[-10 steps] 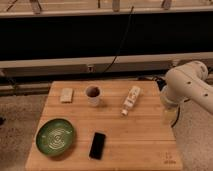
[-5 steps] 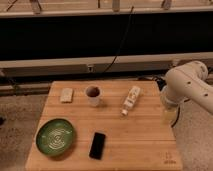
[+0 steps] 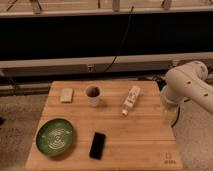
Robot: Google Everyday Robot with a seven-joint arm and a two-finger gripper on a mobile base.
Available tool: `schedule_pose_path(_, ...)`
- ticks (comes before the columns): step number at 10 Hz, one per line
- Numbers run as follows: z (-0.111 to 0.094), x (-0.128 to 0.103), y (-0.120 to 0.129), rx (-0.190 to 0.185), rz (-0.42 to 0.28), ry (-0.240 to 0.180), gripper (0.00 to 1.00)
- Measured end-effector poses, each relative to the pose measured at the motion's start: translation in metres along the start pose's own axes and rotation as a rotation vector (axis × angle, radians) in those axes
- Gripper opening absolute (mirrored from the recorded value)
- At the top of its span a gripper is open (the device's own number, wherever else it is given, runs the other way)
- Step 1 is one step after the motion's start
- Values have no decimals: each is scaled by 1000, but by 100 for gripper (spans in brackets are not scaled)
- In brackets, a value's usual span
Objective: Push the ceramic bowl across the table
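The green ceramic bowl (image 3: pixel 55 136) with pale rings inside sits at the front left of the light-wood table (image 3: pixel 142 137). The white arm (image 3: pixel 187 85) reaches in from the right. The gripper (image 3: pixel 170 116) hangs below it at the table's right edge, far to the right of the bowl and apart from it.
A small white cup (image 3: pixel 93 95) with a dark inside stands at the back middle. A pale block (image 3: pixel 66 94) lies left of it. A white bottle (image 3: pixel 131 99) lies on its side at the back right. A black phone (image 3: pixel 97 145) lies just right of the bowl.
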Motion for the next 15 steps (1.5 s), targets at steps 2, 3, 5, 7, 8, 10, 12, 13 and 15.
schedule_pose_path(2,0,-13,0,-3,-18,6,80)
schedule_pose_path(3,0,-28,0,-6,-33,8,80)
schedule_pose_path(5,0,-66,0,-14,-74,13,80)
schedule_pose_path(7,0,-87,2,-20,-110,20,80)
schedule_pose_path(8,-1,-103,2,-23,-134,23,80)
schedule_pose_path(10,-1,-112,0,-23,-158,26,80)
schedule_pose_path(12,2,-135,1,-27,-192,33,80)
schedule_pose_path(13,3,-148,0,-25,-210,34,80)
schedule_pose_path(15,5,-167,0,-20,-245,37,80)
